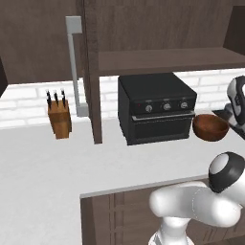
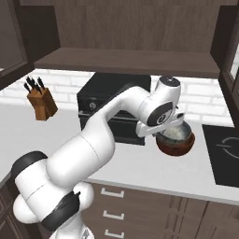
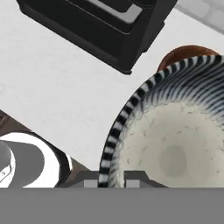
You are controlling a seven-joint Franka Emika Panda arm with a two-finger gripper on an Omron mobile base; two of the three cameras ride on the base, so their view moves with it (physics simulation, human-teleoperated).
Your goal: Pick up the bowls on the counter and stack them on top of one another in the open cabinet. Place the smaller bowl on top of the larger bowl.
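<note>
Tool (image 3: 111, 177) pinched on smaller bowl's (image 3: 175, 140) rim off to the side of larger bowl (image 2: 176, 144); I would keep it level and lift straight before swinging to open cabinet (image 2: 126, 60).

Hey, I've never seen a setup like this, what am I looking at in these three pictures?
It is a simulated kitchen with a white robot arm. Two pictures come from cameras behind the arm, left and right; the third looks along its gripper. On the counter stand a black oven, a knife block and a brown bowl. The gripper's fingers pinch the rim of a smaller bowl, striped outside and pale inside, held higher up and to the side of the brown one. The open cabinet hangs above.
</note>
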